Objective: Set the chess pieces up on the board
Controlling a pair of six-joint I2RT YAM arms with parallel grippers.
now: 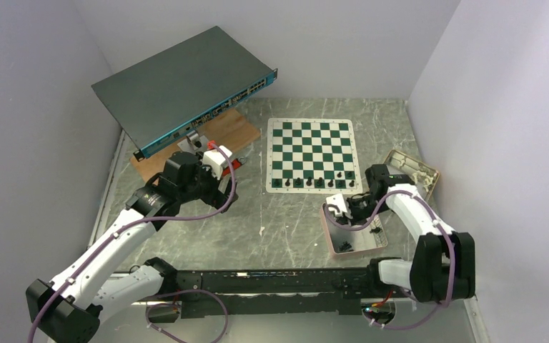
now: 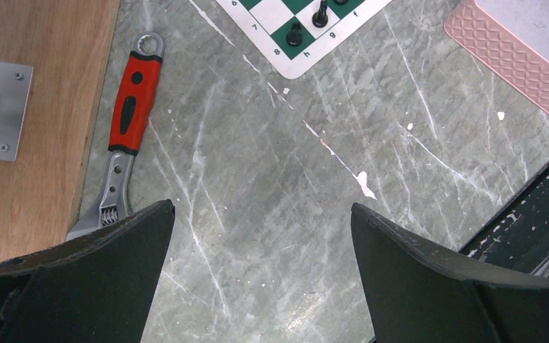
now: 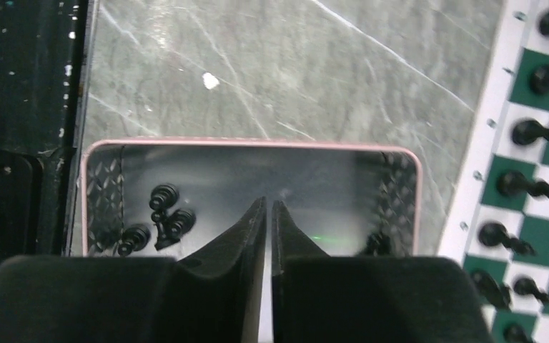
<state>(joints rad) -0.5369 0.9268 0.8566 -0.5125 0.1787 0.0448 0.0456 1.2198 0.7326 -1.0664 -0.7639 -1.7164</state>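
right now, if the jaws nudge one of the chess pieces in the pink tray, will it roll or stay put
Probably rolls: the chess pieces lie jumbled, with round bases, on the smooth tray. Likely light, being tiny. Upright on the board they look slim, so probably tip easily.

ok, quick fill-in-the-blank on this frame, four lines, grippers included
1. The right gripper is shut above the pink ____.
2. The left gripper has its jaws ____.
3. The wrench has a ____ handle.
4. The pieces on the board are all ____.
Missing words: tray; open; red; black.
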